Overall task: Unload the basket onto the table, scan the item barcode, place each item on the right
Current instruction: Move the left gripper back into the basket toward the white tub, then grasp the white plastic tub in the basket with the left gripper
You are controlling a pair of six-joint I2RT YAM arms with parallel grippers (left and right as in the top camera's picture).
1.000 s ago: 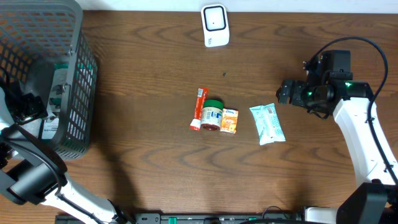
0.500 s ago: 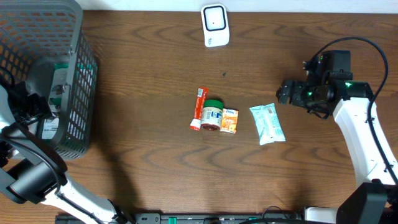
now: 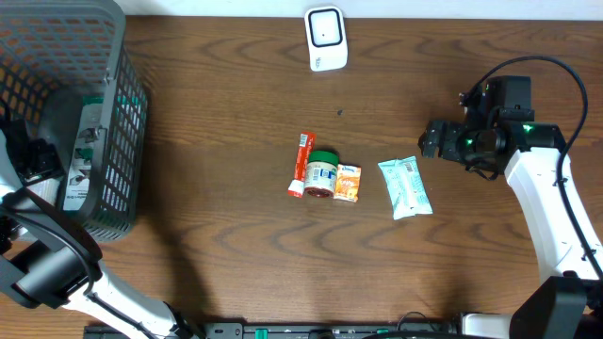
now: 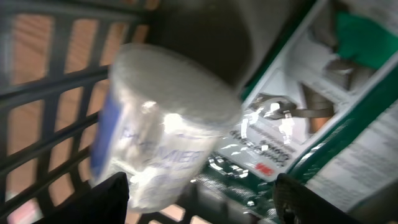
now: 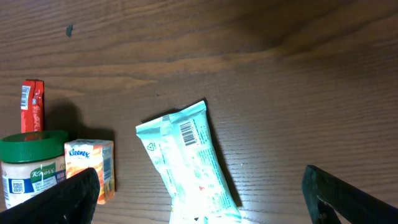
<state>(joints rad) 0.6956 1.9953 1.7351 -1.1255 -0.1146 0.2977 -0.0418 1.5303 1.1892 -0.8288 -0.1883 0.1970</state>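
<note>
The left hand point(image 4: 205, 199), spread wide at what seems a white-lidded clear plastic tub point(image 4: 165, 124) inside the grey mesh basket point(image 3: 127, 113) at left, should close squarely on its sides, then lift toward the far white scanner point(image 3: 326, 38); the right hand point(image 5: 208, 196) hangs wide.

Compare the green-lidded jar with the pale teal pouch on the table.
The jar is round with a green lid; the pouch is flat and crinkled. The jar sits between the red tube and the orange tissue pack; the pouch lies apart, barcode up. Both rest on the wooden table.
</note>
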